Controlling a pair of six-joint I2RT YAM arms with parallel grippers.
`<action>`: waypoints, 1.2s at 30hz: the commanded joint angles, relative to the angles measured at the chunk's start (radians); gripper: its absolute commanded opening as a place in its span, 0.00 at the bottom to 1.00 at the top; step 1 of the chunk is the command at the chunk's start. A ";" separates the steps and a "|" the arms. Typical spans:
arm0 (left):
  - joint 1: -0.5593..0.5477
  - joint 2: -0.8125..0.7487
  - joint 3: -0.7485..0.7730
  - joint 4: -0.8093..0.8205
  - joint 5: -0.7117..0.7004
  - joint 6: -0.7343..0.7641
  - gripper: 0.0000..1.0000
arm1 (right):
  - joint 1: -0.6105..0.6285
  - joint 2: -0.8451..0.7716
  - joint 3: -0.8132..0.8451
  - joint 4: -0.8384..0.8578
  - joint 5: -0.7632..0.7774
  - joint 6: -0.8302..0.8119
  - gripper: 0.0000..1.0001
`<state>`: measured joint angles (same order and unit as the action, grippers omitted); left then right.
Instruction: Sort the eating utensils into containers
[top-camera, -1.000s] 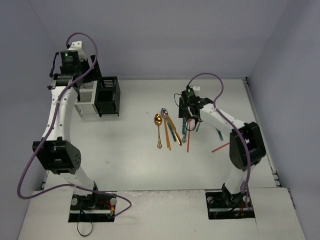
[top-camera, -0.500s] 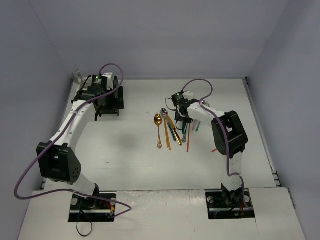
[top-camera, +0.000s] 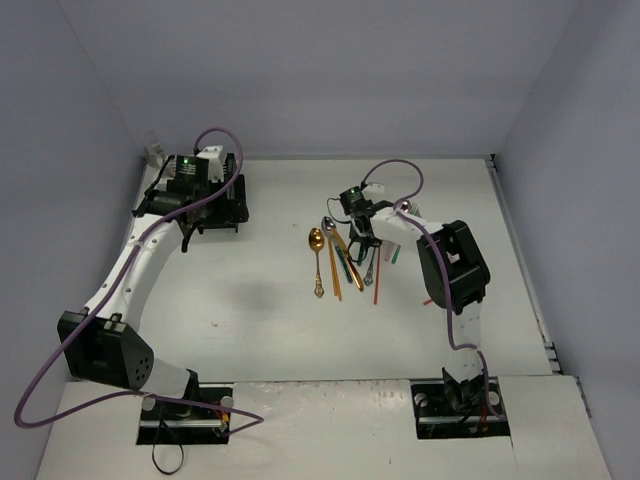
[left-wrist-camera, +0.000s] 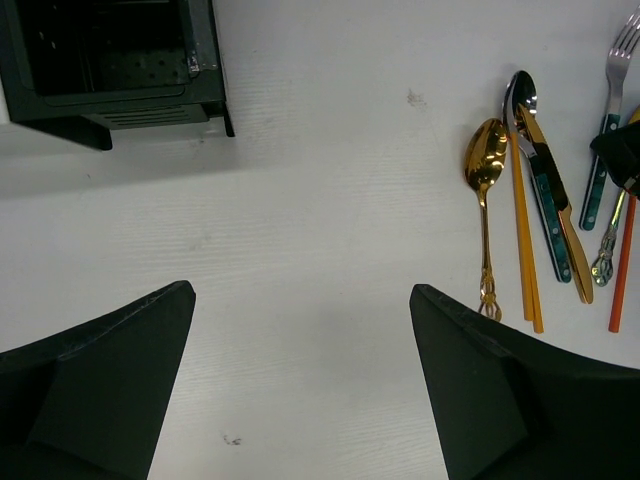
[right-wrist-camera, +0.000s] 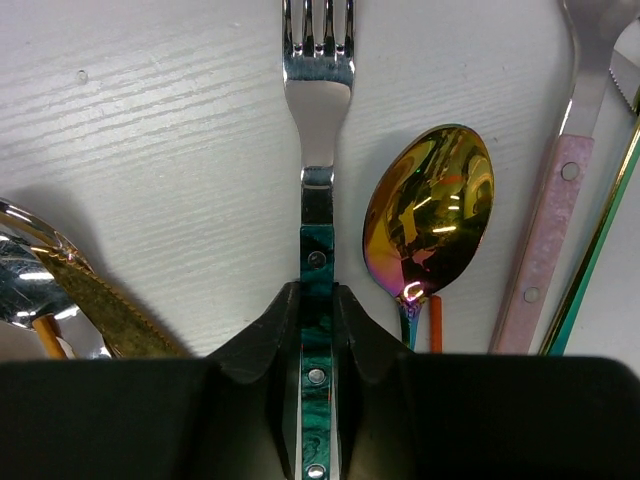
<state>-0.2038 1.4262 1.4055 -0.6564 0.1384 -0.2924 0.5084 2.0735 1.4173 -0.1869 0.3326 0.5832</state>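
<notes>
In the right wrist view my right gripper (right-wrist-camera: 317, 300) is shut on the teal-patterned handle of a silver fork (right-wrist-camera: 317, 60) that lies flat on the table. From above, that gripper (top-camera: 362, 237) is low over the row of utensils in the middle of the table. The row holds a gold spoon (left-wrist-camera: 487, 165), an orange chopstick (left-wrist-camera: 522, 240), a gold knife (left-wrist-camera: 565, 240) and an orange-red chopstick (left-wrist-camera: 620, 270). My left gripper (left-wrist-camera: 300, 290) is open above bare table, empty, just in front of the black container (left-wrist-camera: 110, 60).
An iridescent spoon (right-wrist-camera: 430, 210) and a pink-handled utensil (right-wrist-camera: 550, 230) lie right beside the held fork. A silver spoon (right-wrist-camera: 25, 270) lies to its left. The left arm (top-camera: 150, 245) hangs over the back-left corner by the black container (top-camera: 225, 200).
My right jaws have closed onto the fork's teal handle. The left arm has swung from the back-left corner forward over the containers and now points toward the table.
</notes>
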 joint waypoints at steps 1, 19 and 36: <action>-0.011 -0.035 0.051 0.024 0.060 0.014 0.87 | 0.024 -0.054 0.024 0.011 0.040 -0.078 0.00; -0.091 -0.035 0.131 0.337 0.400 -0.230 0.87 | 0.181 -0.677 -0.283 0.396 -0.313 -0.482 0.00; -0.238 0.011 0.117 0.475 0.262 -0.219 0.68 | 0.278 -0.806 -0.304 0.431 -0.421 -0.483 0.00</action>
<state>-0.4240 1.4333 1.4921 -0.2555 0.4314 -0.5261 0.7773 1.3228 1.0927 0.1389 -0.0696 0.1032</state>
